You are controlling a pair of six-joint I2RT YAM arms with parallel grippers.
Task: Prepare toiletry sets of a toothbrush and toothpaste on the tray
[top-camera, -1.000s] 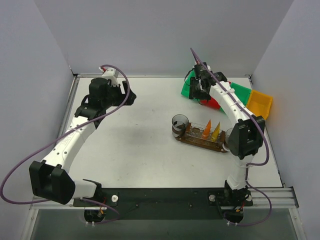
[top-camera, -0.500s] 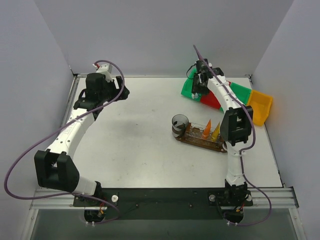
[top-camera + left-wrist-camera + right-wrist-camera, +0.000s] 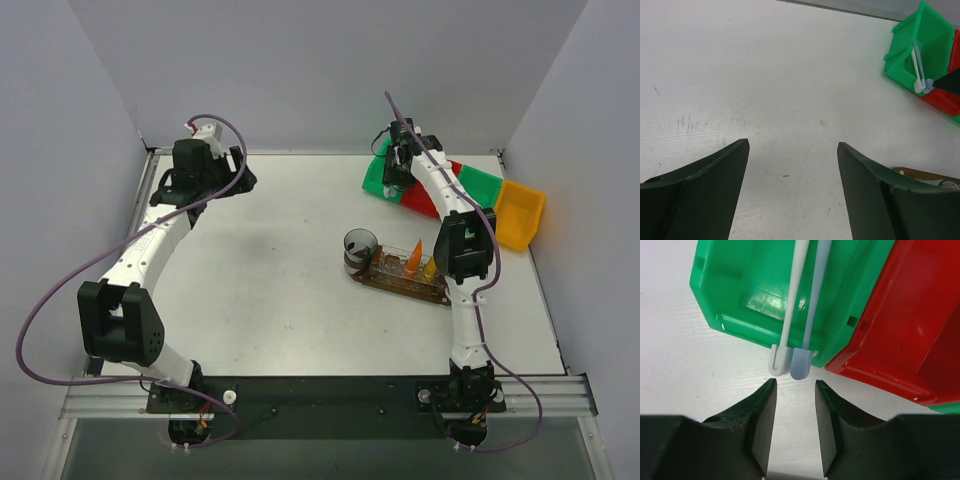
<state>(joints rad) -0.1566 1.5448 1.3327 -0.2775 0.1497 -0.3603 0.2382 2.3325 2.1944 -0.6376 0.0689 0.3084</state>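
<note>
On the table the tray sits right of centre, carrying cups and toothpaste. The green bin holds two toothbrushes, heads over its lip. The right gripper has fingers narrowly parted and empty, just short of them. Best to centre on one brush only (they lie side by side). The left gripper is spread wide and holds nothing. The right wrist view separates the brushes; overhead, the arm covers them.

The green plastic bin is closed off on one side by the red plastic bin pressed against it. The heads of 2 slim toothbrushes are carried past its front lip. Bare white tabletop is found around them, open to the parted jaws of the right gripper.
</note>
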